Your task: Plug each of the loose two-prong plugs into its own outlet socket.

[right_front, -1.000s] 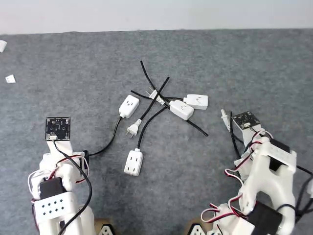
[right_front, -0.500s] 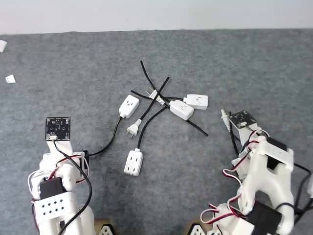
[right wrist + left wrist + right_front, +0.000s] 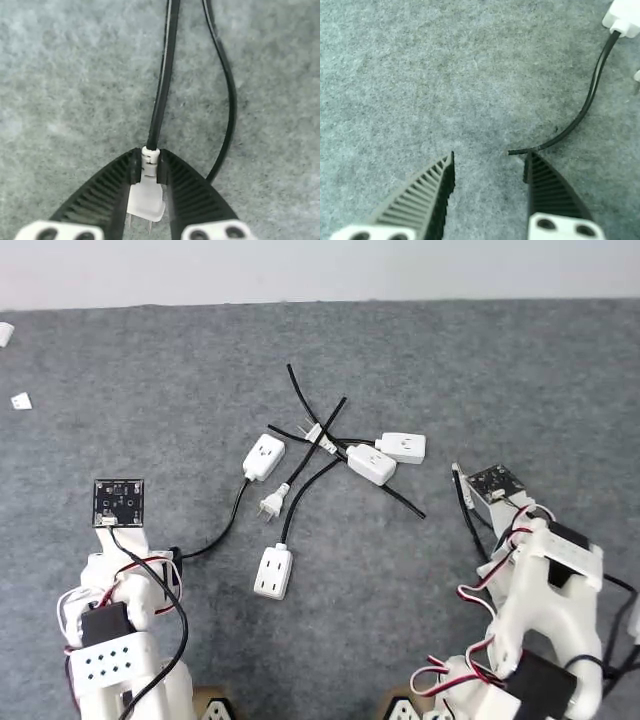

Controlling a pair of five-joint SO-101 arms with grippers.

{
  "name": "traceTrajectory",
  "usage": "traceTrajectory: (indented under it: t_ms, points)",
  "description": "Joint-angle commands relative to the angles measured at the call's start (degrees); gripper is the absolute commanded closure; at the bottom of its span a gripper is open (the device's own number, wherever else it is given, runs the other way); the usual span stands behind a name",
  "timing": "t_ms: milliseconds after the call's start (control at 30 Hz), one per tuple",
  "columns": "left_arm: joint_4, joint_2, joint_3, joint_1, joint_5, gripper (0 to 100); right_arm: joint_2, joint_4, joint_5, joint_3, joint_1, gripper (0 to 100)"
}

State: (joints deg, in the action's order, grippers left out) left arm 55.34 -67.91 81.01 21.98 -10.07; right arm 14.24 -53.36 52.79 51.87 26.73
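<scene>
While the right hand (image 3: 148, 156) grips the small white two-prong plug (image 3: 145, 200) at the right side of the grey felt table (image 3: 500, 370), its prongs point back toward the wrist, so it may meet the white block sockets (image 3: 371, 464) mid-table askew, dragged by its black cord (image 3: 162, 90). The left hand (image 3: 490, 156) hangs open, near left.

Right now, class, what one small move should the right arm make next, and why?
Probably carry the plug, clamped in the right gripper, toward the nearest outlet socket: the plug is gripped with prongs free, and that socket lies closest with its slots unoccupied.
</scene>
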Motion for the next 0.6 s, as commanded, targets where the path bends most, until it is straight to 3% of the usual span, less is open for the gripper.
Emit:
traceTrajectory:
  t_ms: [0,167,333,467,567]
  points:
    - [-1.32,-0.62,-0.48,0.18,-0.35,79,0.84,-7.78,0.44,-7.47,0.31,99.0]
    - [-1.14,-0.26,-0.92,-1.32,-0.09,79,4.09,-26.86,-3.43,-19.08,-1.01,99.0]
    - [-0.18,-0.18,-0.92,-2.81,-0.09,79,18.33,-38.81,-6.24,-22.68,-6.37,98.9]
    - [0.00,-0.18,-0.66,-3.25,-0.18,80,34.24,-44.44,-11.43,-22.77,-14.90,99.0]
    - [0.62,-0.18,-0.48,-6.15,-0.53,91,43.47,-47.34,-16.35,-23.47,-24.57,99.0]
